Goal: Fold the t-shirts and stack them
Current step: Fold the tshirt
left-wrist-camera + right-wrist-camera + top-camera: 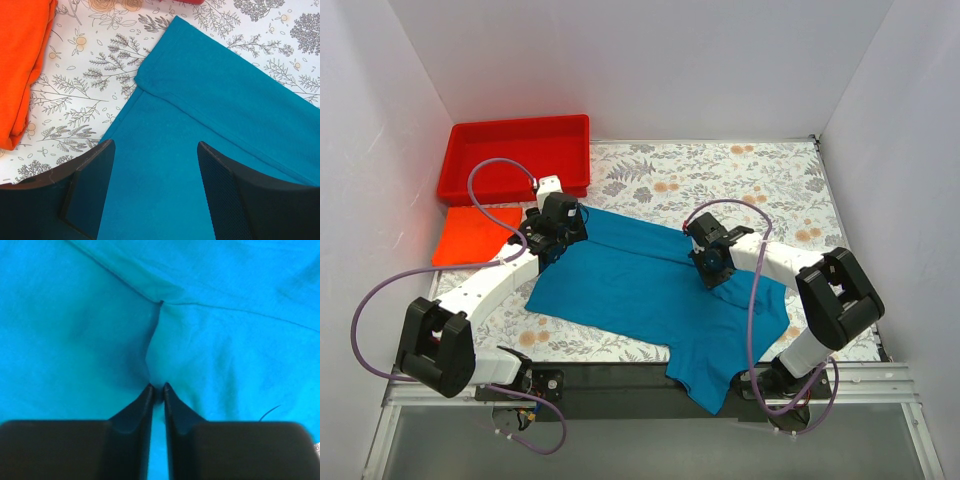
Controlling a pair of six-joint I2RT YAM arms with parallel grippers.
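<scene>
Folding the teal shirt (640,285): my right gripper (157,388) pinches its middle, left gripper (155,145) spread over its corner; next, right must let go.

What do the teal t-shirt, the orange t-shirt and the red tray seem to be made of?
The teal t-shirt seems to be soft knit cloth, matte; it creases and shows stitched hems. The orange t-shirt is probably similar matte cloth; its folded edges look soft and rounded. The red tray is likely rigid plastic, slightly glossy, with straight walls and a moulded rim.
</scene>
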